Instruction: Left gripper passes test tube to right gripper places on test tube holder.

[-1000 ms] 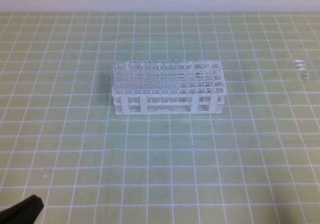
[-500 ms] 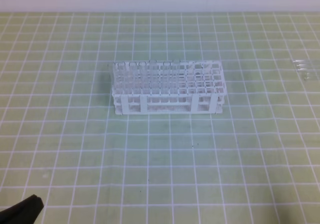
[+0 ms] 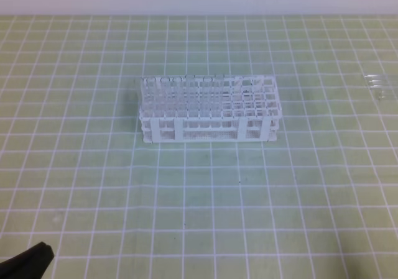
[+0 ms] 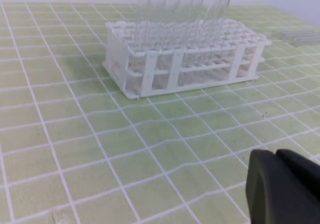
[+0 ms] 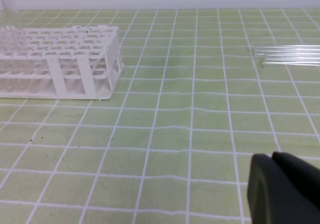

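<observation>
A: Exterior high view. Report the layout.

B: The test tube holder (image 3: pixel 209 110) stands upright near the middle of the desk (image 3: pixel 298 217), on the green grid mat. Clear tubes fill its left rows; the right-hand holes appear unfilled. Loose test tubes (image 3: pixel 377 84) lie flat near the right edge, well apart from the holder. A dark tip of the left claw (image 3: pixel 26 263) shows at the bottom-left corner. The right claw is out of this view. Open mat lies in front of the holder and on both sides.

A: Left wrist view.

B: The left claw (image 4: pixel 284 186) sits low at the bottom right, its jaws pressed together with nothing between them. The holder (image 4: pixel 186 56) stands ahead and to the left, apart from the claw, with tubes rising out of the top edge of the view. The loose tubes (image 4: pixel 299 35) show faintly at the right edge. Bare mat lies between claw and holder.

A: Right wrist view.

B: The right claw (image 5: pixel 285 188) is at the bottom right, jaws closed together, holding nothing. The loose tubes (image 5: pixel 289 55) lie side by side ahead of it at the right edge; how many cannot be told. The holder (image 5: pixel 61 60) stands at the far left, its near corner resting on the mat. Bare mat separates the two.
</observation>
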Robot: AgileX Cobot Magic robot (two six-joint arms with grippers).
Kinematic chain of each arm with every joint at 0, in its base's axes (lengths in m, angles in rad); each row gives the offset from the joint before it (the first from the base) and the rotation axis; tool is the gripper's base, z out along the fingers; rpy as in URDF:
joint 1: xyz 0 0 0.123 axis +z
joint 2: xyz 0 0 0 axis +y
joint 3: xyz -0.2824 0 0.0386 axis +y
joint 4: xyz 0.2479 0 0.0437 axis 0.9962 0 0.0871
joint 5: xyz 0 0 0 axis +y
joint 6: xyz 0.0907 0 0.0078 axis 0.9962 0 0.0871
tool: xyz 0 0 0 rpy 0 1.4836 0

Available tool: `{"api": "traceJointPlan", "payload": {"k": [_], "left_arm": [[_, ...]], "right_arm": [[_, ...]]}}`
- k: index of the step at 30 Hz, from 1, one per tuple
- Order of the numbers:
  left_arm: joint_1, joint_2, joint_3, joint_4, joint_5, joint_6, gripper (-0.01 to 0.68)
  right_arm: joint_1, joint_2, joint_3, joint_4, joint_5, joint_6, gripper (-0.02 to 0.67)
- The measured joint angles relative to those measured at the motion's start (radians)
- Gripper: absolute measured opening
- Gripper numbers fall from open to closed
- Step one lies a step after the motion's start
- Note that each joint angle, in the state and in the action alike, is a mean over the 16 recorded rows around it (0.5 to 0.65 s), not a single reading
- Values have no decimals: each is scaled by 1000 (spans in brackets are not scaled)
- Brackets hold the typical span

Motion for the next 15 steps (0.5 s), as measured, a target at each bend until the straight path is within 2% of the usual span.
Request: {"api": "traceJointPlan", "payload": {"k": [6,15], "left_arm": [[52,-6,-5,17,-39,0,-2],[231,-15,-11,26,-84,-3,-2]], "right_arm": [[0,0,0,1,0,0,-16],[0,1,0,4,0,0,-16]]}}
